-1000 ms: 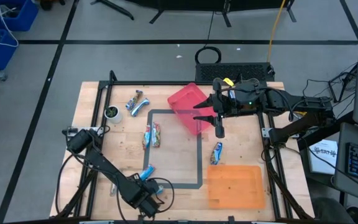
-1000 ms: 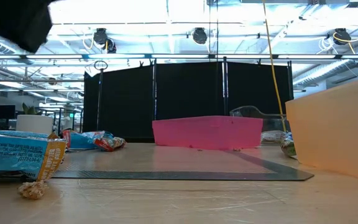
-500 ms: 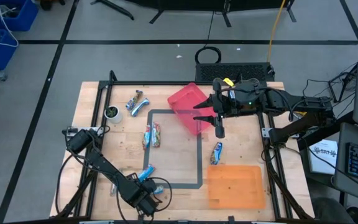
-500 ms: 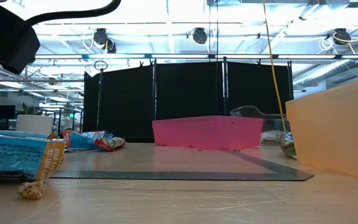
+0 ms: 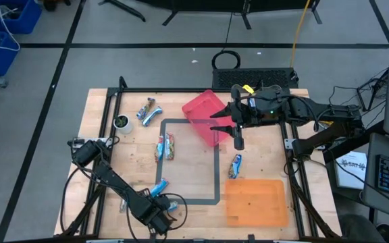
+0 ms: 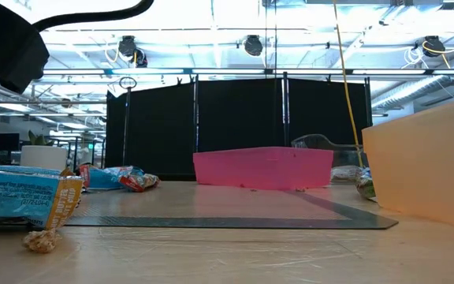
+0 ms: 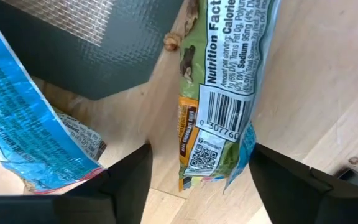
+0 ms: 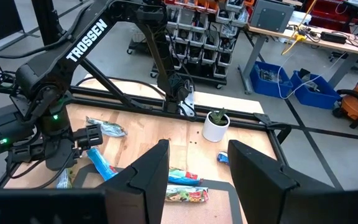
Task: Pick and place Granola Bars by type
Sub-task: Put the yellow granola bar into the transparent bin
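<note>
Low over the table's front-left corner, the left arm's fingers [image 7: 197, 171] straddle a granola bar [image 7: 224, 93], open.

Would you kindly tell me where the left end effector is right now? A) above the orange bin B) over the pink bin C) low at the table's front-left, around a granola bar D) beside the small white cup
C: the high view shows the left end effector at the table's front-left, and its wrist view shows open fingers either side of a green-labelled bar.
</note>
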